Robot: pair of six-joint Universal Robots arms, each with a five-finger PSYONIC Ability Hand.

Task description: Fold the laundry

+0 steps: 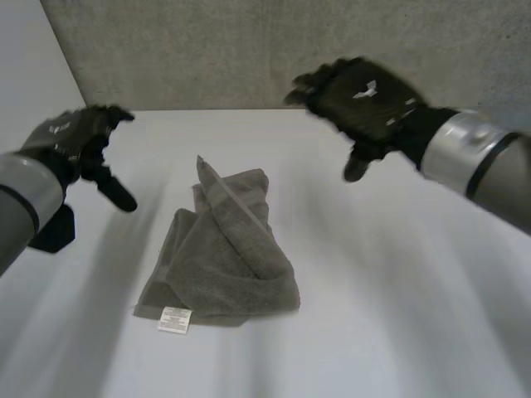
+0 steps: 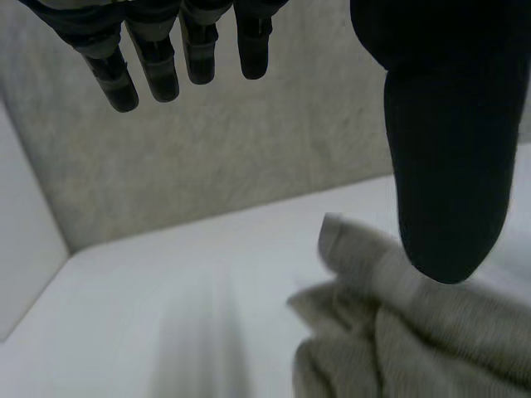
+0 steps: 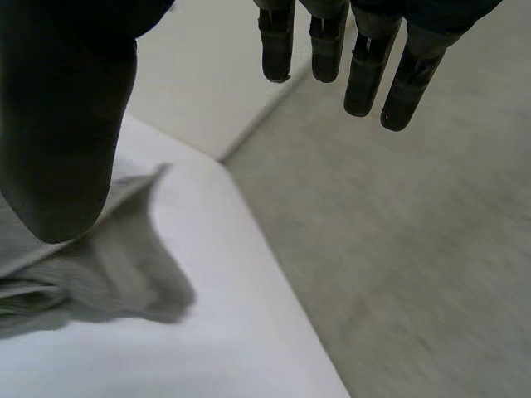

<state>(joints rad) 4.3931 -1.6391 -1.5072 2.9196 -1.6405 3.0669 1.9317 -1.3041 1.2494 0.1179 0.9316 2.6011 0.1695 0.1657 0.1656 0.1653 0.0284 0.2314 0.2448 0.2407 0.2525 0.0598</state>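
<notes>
Grey towel [image 1: 224, 257], white label [image 1: 174, 319], writing unreadable

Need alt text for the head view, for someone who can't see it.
A grey towel lies crumpled in a loose heap on the white table, with a white label at its near edge. The left hand and right hand hang open above the table on either side, neither touching the towel.
</notes>
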